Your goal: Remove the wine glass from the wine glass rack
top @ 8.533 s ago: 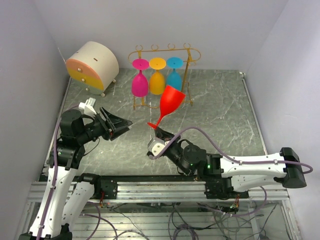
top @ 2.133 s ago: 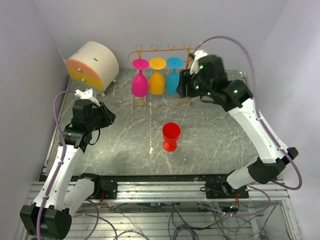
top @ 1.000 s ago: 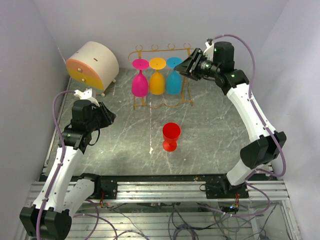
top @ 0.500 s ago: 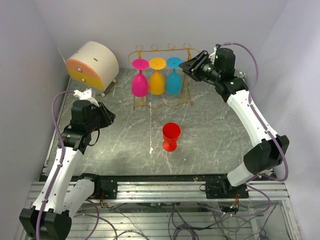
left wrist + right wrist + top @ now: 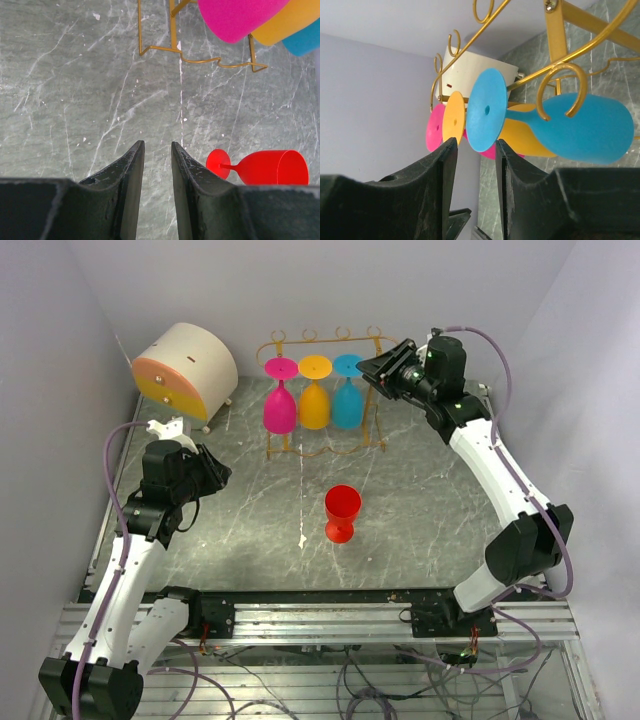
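Note:
The golden wire wine glass rack [image 5: 376,410] stands at the back with three glasses hung upside down: pink [image 5: 279,405], orange [image 5: 314,400] and blue [image 5: 347,400]. A red wine glass [image 5: 342,512] stands upright on the table in front of it. My right gripper [image 5: 364,366] is at the rack's right end. In the right wrist view it [image 5: 474,146] is open, with the lower rim of the blue glass's foot [image 5: 486,111] just between the fingertips. My left gripper [image 5: 218,473] hovers at the left, slightly open and empty [image 5: 155,148].
A cream round drawer box [image 5: 185,370] with yellow and orange drawer fronts sits at the back left beside the rack. White walls close in the back and both sides. The rack's wavy base wire [image 5: 200,60] lies ahead of the left gripper.
The right gripper has moved to the rack's right end and its jaws have opened around the blue glass's foot. The left arm and the red glass have also moved.

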Robot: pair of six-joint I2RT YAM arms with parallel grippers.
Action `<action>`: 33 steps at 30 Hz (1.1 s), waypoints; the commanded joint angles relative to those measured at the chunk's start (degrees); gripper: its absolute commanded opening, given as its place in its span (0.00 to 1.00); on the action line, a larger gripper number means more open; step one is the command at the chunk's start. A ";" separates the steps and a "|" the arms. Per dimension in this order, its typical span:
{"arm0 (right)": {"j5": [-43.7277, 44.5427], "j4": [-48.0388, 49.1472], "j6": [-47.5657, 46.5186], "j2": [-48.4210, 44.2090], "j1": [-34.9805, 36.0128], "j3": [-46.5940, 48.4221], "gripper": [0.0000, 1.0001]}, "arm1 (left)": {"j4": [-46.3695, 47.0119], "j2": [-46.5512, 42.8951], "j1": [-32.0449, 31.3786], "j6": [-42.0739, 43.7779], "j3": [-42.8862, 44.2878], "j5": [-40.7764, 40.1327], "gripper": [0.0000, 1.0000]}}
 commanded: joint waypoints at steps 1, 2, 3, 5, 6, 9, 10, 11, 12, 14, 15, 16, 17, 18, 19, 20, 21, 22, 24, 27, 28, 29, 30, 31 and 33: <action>1.14 1.94 0.63 0.50 0.60 -1.00 0.36 | 0.55 -0.55 -0.06 -0.21 0.94 0.06 0.39; 1.64 1.94 0.52 0.38 0.67 -1.19 0.36 | 0.62 -0.55 -0.03 -0.28 0.83 0.09 0.39; 1.93 1.80 0.43 0.30 0.76 -1.34 0.36 | 0.71 -0.55 -0.05 -0.30 0.85 0.08 0.39; 2.44 1.59 0.31 0.31 0.81 -1.42 0.35 | 0.76 -0.55 -0.06 -0.29 0.90 0.11 0.39; 2.60 1.53 0.32 0.32 0.77 -1.37 0.35 | 0.73 -0.47 -0.06 -0.25 0.91 0.11 0.39; 2.83 1.89 0.61 0.61 0.79 -1.57 0.35 | 0.72 -0.46 -0.11 -0.21 0.95 0.20 0.39; 2.99 2.00 0.80 0.74 0.77 -1.72 0.35 | 0.65 -0.46 -0.11 -0.22 0.98 0.16 0.39; 3.33 2.09 0.92 0.78 0.83 -1.73 0.35 | 0.64 -0.45 -0.06 -0.26 0.98 0.12 0.39; 3.63 2.04 0.83 0.84 0.85 -1.67 0.35 | 0.59 -0.54 -0.12 -0.26 0.92 0.11 0.39; 5.08 1.72 0.55 0.88 1.20 -1.50 0.35 | 0.62 -0.55 -0.06 -0.21 0.89 0.11 0.39; 5.83 1.68 0.24 0.84 1.32 -1.34 0.35 | 0.63 -0.57 -0.06 -0.26 0.84 0.11 0.39; 6.50 1.57 0.06 1.07 1.42 -1.23 0.35 | 0.64 -0.58 -0.08 -0.29 0.87 0.11 0.39; 6.89 1.37 0.01 1.24 1.51 -0.89 0.35 | 0.64 -0.55 -0.08 -0.32 0.90 0.16 0.39; 7.30 1.33 -0.16 1.46 1.62 -0.73 0.35 | 0.64 -0.50 -0.06 -0.31 0.86 0.19 0.39; 7.74 1.53 -0.25 1.58 1.79 -0.77 0.35 | 0.64 -0.54 -0.06 -0.29 0.88 0.20 0.39; 8.34 1.58 -0.26 1.73 1.94 -0.64 0.35 | 0.64 -0.49 -0.06 -0.29 0.90 0.24 0.39; 8.83 1.70 -0.36 2.00 2.11 -0.57 0.35 | 0.71 -0.54 -0.06 -0.23 0.89 0.21 0.39; 9.16 1.88 -0.42 2.30 2.31 -0.49 0.35 | 0.72 -0.55 -0.06 -0.28 0.90 0.20 0.39; 9.93 2.49 -0.40 2.61 2.66 -0.70 0.35 | 0.72 -0.46 -0.06 -0.22 0.85 0.34 0.39; 11.85 4.20 -0.71 2.47 3.49 -1.70 0.35 | 0.71 -0.46 -0.06 -0.21 0.90 0.35 0.39; 12.37 4.62 -0.81 2.47 3.66 -1.86 0.35 | 0.77 -0.50 -0.06 -0.21 0.84 0.37 0.39; 12.68 4.93 -0.90 2.50 3.79 -2.00 0.35 | 0.81 -0.45 -0.06 -0.21 0.82 0.38 0.39; 12.87 5.12 -0.95 2.53 3.79 -2.02 0.35 | 0.81 -0.39 -0.06 -0.21 0.79 0.52 0.39; 13.19 5.42 -1.07 2.59 3.91 -2.08 0.34 | 0.82 -0.38 -0.06 -0.21 0.85 0.51 0.39; 13.82 5.62 -1.22 2.63 4.01 -2.18 0.34 | 0.86 -0.30 -0.05 -0.22 0.89 0.56 0.39</action>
